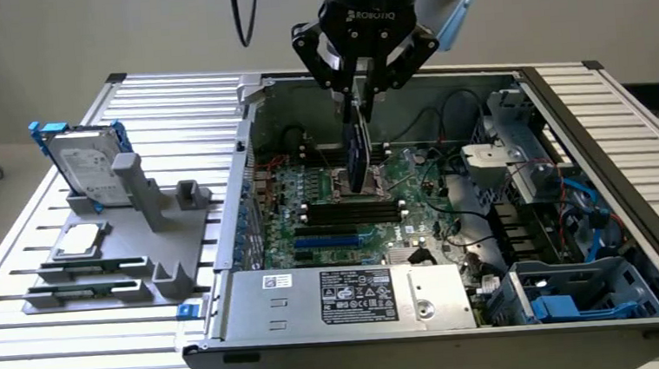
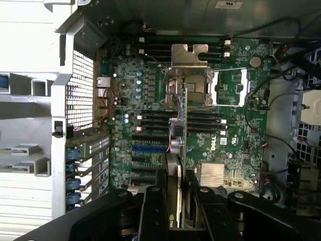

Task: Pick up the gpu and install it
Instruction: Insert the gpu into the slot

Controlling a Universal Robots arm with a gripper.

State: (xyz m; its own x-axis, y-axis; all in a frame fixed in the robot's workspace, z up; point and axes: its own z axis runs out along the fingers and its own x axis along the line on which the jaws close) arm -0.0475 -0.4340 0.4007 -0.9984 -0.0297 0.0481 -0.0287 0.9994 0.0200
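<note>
Jaws, nearest the lens, are closed partway on the gpu (image 2: pixel 177 160), gripping its upper edge; the card hangs upright and edge-on below them. Open computer case (image 1: pixel 238 234) surrounds the jaws. Motherboard (image 2: pixel 220 145) lies beneath the card, apparently clear of it. Blue slot (image 2: pixel 149 148) lies below, off to one side. Judgement: keep the card plumb, square its edge to the slot, and avoid side-loading.

An open computer case (image 1: pixel 289 100) sat on the slatted worktop (image 1: pixel 173 95), motherboard (image 1: pixel 306 186) exposed; beside it a grey stand (image 1: pixel 146 215) carried a blue-framed hard drive (image 1: pixel 82 163) and silver chip (image 1: pixel 78 241).
</note>
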